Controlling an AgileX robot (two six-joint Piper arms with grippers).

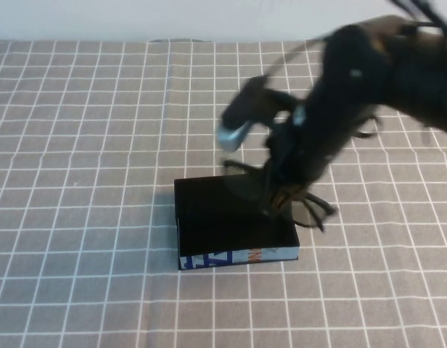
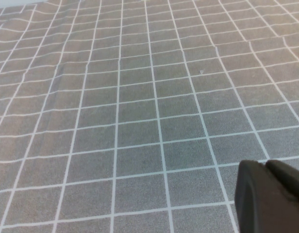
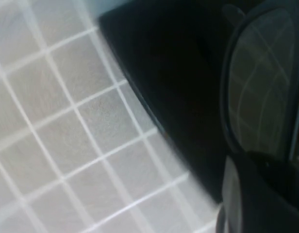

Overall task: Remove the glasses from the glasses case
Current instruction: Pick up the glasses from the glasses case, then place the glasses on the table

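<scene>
The glasses case is a shallow black box on the checked cloth, its printed front wall facing me. My right gripper reaches down over the case's right half and is shut on the black glasses, which hang tilted above the case. Their arms splay out past the case's right edge. In the right wrist view a dark lens of the glasses shows above the case, close to my right gripper's finger. My left gripper is shut and empty over bare cloth, and is out of the high view.
A grey cloth with a white grid covers the whole table. A pale wall runs along the far edge. The right arm stretches in from the upper right.
</scene>
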